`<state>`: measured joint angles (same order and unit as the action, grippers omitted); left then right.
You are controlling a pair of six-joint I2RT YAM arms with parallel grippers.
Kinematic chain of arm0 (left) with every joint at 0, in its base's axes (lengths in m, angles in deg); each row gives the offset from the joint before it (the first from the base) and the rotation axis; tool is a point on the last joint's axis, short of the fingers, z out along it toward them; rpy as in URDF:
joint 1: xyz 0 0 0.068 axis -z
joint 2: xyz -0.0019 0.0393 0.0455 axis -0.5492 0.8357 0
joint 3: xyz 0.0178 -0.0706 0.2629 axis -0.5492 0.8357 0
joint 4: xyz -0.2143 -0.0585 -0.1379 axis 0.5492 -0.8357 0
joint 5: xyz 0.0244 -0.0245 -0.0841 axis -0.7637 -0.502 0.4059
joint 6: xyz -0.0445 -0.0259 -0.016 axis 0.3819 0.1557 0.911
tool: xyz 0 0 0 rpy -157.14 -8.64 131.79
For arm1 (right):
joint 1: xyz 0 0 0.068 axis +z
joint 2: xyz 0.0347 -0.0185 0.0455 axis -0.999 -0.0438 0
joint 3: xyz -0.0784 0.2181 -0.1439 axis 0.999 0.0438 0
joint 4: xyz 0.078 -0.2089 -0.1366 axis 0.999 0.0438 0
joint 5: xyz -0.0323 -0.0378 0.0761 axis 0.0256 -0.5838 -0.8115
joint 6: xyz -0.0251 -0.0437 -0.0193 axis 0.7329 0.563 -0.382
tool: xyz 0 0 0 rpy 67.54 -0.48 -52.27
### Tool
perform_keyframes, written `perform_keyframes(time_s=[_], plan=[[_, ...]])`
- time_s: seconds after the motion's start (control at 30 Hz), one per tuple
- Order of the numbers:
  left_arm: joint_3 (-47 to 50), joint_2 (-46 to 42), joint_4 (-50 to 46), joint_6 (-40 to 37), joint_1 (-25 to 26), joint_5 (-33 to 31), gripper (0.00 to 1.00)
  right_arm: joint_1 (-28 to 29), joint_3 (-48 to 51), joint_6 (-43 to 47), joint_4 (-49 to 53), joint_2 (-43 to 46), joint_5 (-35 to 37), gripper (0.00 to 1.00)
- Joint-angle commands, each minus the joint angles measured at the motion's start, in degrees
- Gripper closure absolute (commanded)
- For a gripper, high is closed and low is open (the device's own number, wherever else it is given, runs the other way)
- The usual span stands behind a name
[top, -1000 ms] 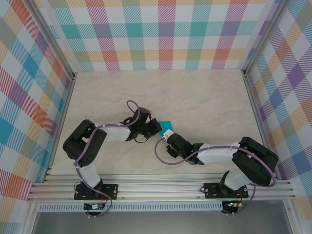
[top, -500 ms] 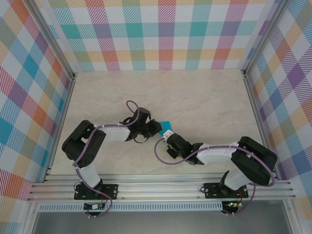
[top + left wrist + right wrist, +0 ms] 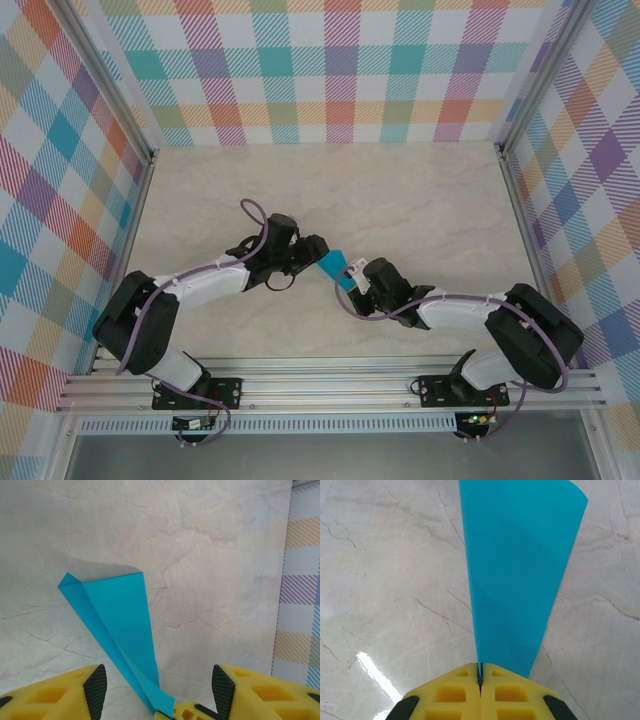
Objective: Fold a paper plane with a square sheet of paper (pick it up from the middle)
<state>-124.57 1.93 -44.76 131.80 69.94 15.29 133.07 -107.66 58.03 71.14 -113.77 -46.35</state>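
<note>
Now the left gripper [image 3: 312,252] stands spread, where a second ago it was closed against the paper plane [image 3: 334,266]. In the left wrist view its two yellow fingers [image 3: 95,687] sit well apart at either side of the frame. The teal paper plane [image 3: 117,620] runs up between them, touching neither. The left arm has stretched out, its elbow lower and farther left than before. The right gripper [image 3: 358,277] has stayed in place and has pressed together on the paper plane. In the right wrist view its jaws meet with the narrow end of the folded sheet [image 3: 515,580] pinched in the seam, and the paper fans out wider away from the gripper [image 3: 480,680]. More of the teal shows between the two grippers than earlier, above the middle of the marbled table [image 3: 420,200].
</note>
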Motion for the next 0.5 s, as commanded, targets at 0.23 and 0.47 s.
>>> perform_keyframes(time_s=[0.23, 0.47], plan=[[0.6, -2.1, -3.6, -1.0, 0.5, -2.1, 0.41, -4.3, 1.0, -4.5, -3.9, -2.1, -13.3, 0.96], [1.0, -2.8, -3.8, -1.0, 0.5, -2.3, 0.41, -7.5, 1.4, -9.1, -5.5, -3.1, -19.2, 0.97]])
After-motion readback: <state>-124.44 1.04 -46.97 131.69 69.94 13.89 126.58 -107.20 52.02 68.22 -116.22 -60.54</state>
